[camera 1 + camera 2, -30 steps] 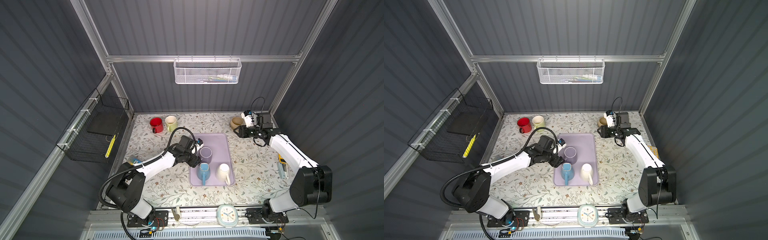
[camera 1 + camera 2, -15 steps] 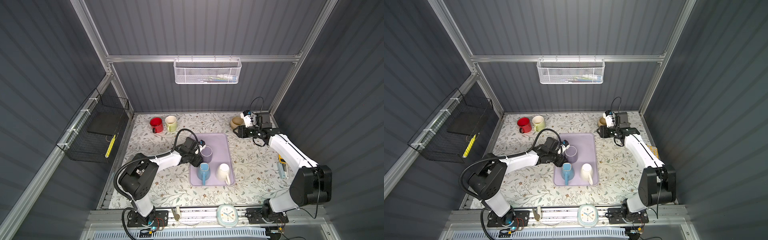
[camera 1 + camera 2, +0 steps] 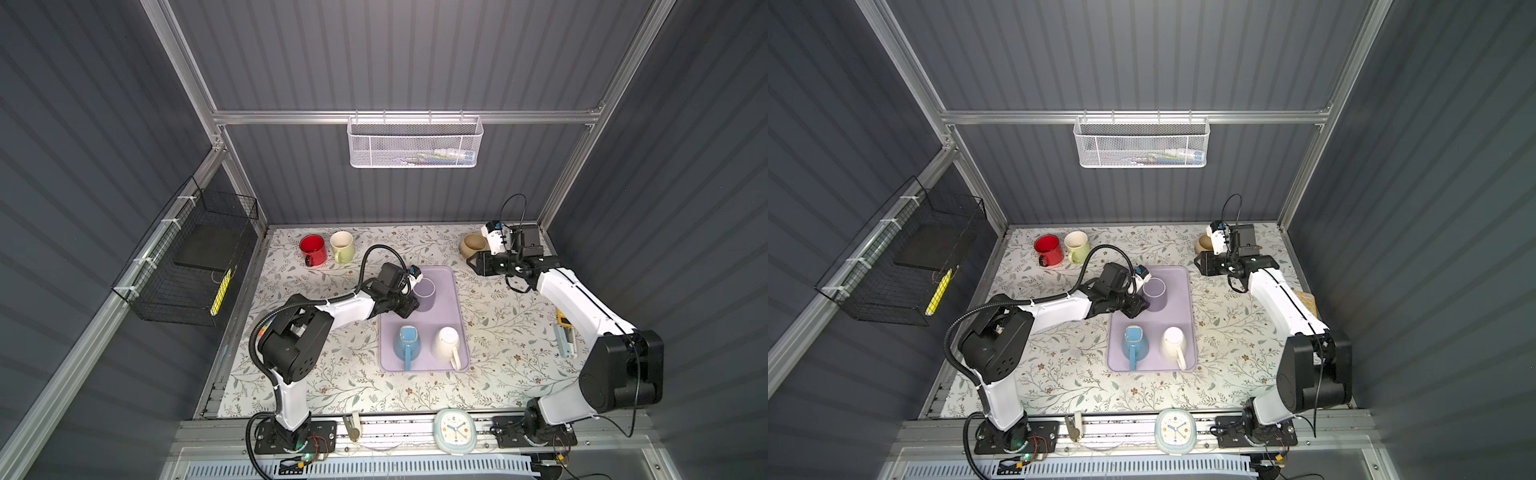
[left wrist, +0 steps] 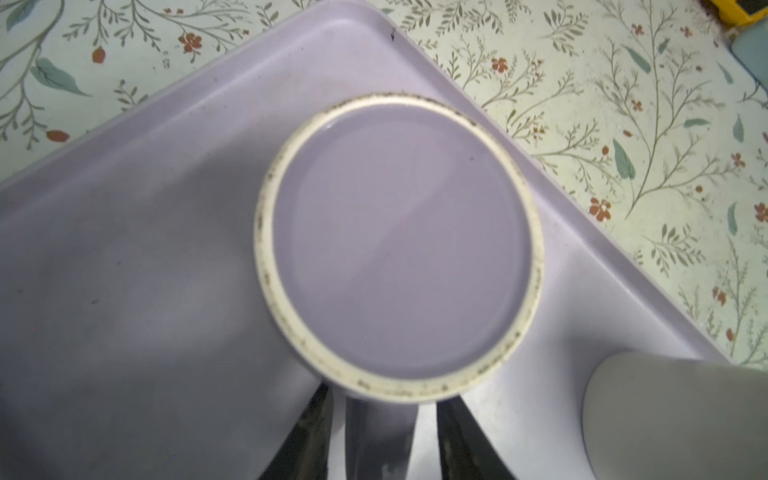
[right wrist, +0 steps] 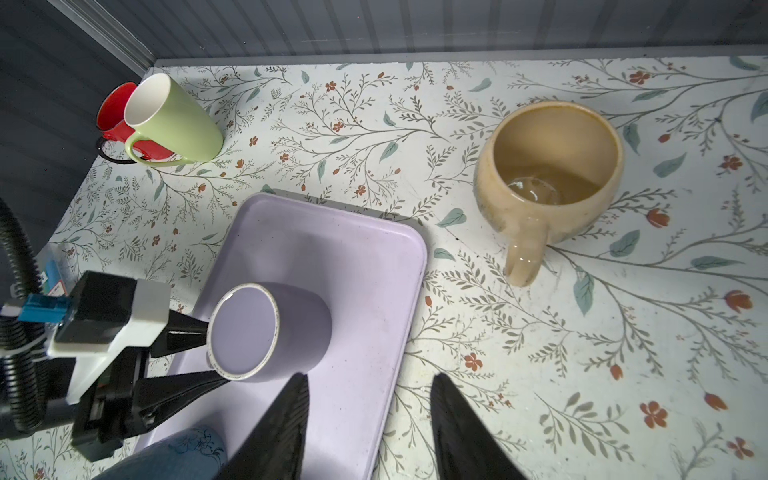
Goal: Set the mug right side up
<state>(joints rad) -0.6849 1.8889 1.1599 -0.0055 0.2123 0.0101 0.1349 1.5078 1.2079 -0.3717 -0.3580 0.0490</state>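
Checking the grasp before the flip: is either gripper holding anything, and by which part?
The left gripper straddles the purple mug at its handle; whether it grips cannot be told. The right gripper holds nothing.

Left hand (image 3: pixel 413 308) narrower, now astride the handle (image 4: pixel 378 436) of the lilac mug (image 3: pixel 424 291).

mugs (image 3: pixel 424 293): 6 | tray (image 3: pixel 445 301): 1 | clock (image 3: pixel 454 430): 1 | wall baskets (image 3: pixel 413 143): 2
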